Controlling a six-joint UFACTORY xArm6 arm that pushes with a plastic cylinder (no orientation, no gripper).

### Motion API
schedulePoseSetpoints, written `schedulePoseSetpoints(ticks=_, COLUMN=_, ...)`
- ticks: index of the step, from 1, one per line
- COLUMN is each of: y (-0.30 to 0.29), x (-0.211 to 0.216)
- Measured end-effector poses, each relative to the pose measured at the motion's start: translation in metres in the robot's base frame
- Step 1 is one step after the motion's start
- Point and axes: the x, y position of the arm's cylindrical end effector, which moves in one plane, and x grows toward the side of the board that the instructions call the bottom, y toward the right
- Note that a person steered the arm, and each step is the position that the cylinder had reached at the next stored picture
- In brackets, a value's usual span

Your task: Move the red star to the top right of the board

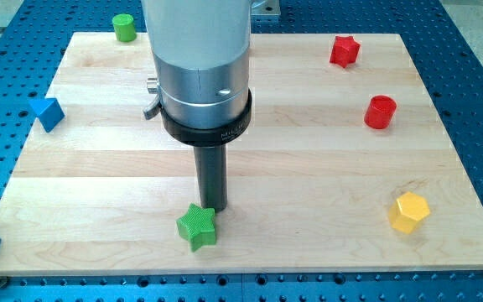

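Red star (344,50) already sits near the view's top right corner of the desk (309,168), just inside the edge. My tip (213,207) is far off it, low centre, touching or just behind the green star (197,227). No hand on this rig, just the rod, so nothing is grasped. Judging by position, the task looks nearly done or at final nudge stage. Next move: travel the tip over to the star's lower-left, steering clear of the red cylinder (381,111), then push gently up-right if needed.
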Motion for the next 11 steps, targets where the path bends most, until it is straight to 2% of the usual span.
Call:
schedulePoseSetpoints(ticks=4, y=0.0, x=0.001)
schedulePoseSetpoints(ticks=6, y=0.0, x=-0.098)
schedulePoseSetpoints(ticks=7, y=0.0, x=-0.128)
schedulePoseSetpoints(ticks=8, y=0.011, x=-0.128)
schedulePoseSetpoints(ticks=10, y=0.15, x=-0.163)
schedulePoseSetpoints(ticks=11, y=0.197, x=-0.208)
